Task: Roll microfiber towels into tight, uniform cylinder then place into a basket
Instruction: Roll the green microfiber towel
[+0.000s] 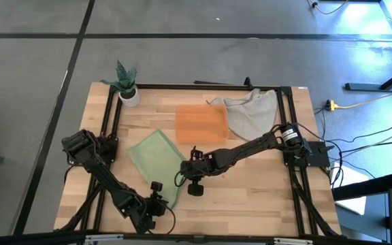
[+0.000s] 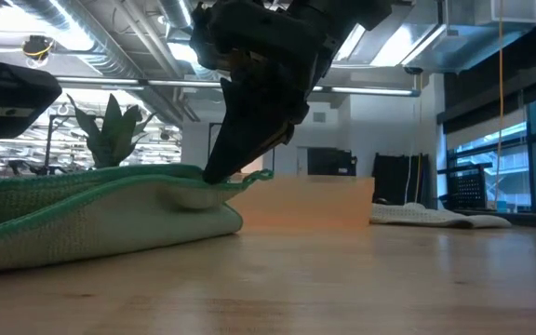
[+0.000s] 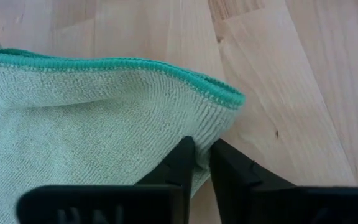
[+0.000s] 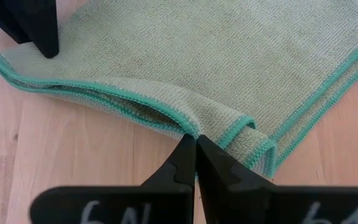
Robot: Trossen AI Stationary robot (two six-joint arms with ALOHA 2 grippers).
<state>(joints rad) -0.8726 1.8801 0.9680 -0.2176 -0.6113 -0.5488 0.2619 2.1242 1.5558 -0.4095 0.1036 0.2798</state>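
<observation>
- A green towel lies flat on the table, left of centre, with its near edge partly folded over on itself.
- The right end effector sits at the towel's near right corner; in the right wrist view its fingers are pressed together on the teal-hemmed edge, pinching the fabric where the hem curls.
- In the low view that end effector comes down from above and lifts the towel's edge slightly off the table, so the hem stands above the rest of the cloth.
- The left end effector is at the towel's near end, close to the front of the table. In the left wrist view its fingers are nearly together with towel fabric between them, just inside the corner of the hem.
- The two end effectors are near each other along the same near edge of the towel, the left one closer to the table front.
- The orange basket stands beyond the towel, near the table's middle, apart from both end effectors.
- A grey towel lies crumpled just right of the basket, touching its side.
- A potted plant stands at the far left corner.
</observation>
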